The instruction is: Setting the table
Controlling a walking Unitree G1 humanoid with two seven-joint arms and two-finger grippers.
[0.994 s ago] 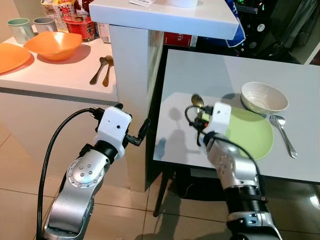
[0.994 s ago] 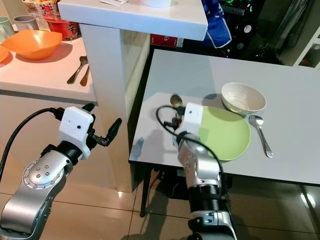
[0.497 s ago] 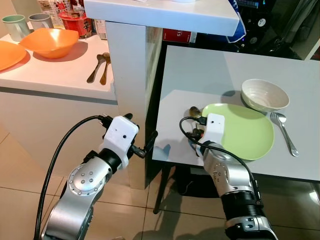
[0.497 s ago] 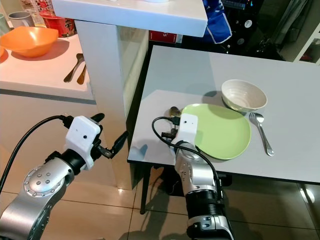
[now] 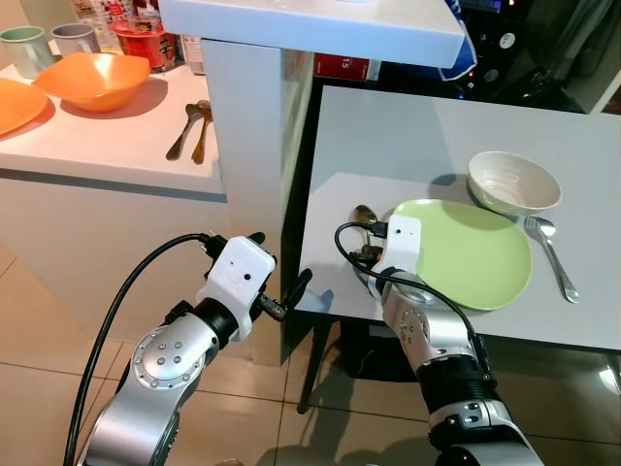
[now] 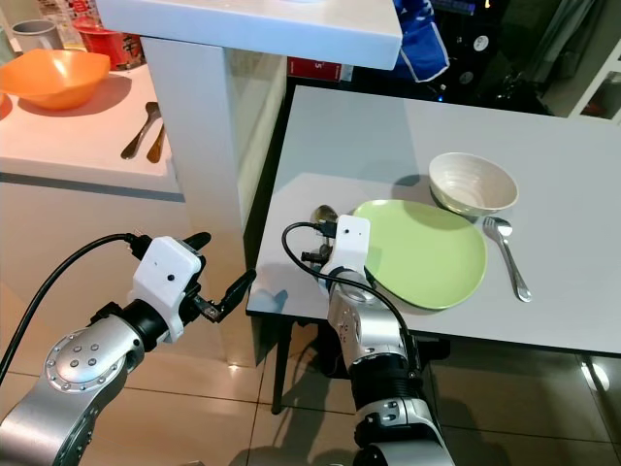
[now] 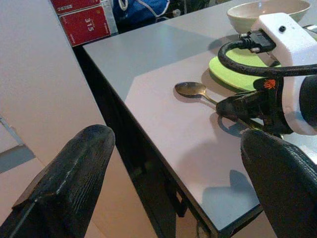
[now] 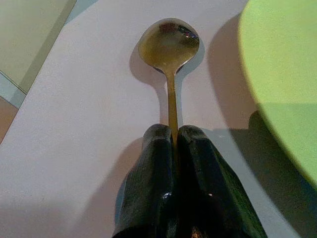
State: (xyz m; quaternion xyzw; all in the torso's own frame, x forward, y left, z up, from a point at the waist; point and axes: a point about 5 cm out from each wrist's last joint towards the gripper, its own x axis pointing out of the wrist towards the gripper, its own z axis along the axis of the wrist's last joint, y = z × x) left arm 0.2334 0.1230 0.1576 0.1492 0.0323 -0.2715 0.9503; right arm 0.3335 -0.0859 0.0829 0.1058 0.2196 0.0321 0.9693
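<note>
Nearest, the left claw (image 5: pixel 282 295) hangs idle off the desk's (image 5: pixel 388 146) near-left corner, fingers spread apart. The right claw (image 8: pixel 173 148), clamped on the spoon (image 8: pixel 169 47), has drawn it back toward the near edge over the last second, bowl now lying just left of the green plate (image 5: pixel 466 252). Beyond sit the white bowl (image 5: pixel 512 182) and fork (image 5: pixel 553 254), so the setting looks nearly done.

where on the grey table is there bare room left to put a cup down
Bare room lies on the far side of the table, beyond the white bowl, and along its left edge. It is crowded around the green plate: spoon in the right gripper on its left, fork on its right.
</note>
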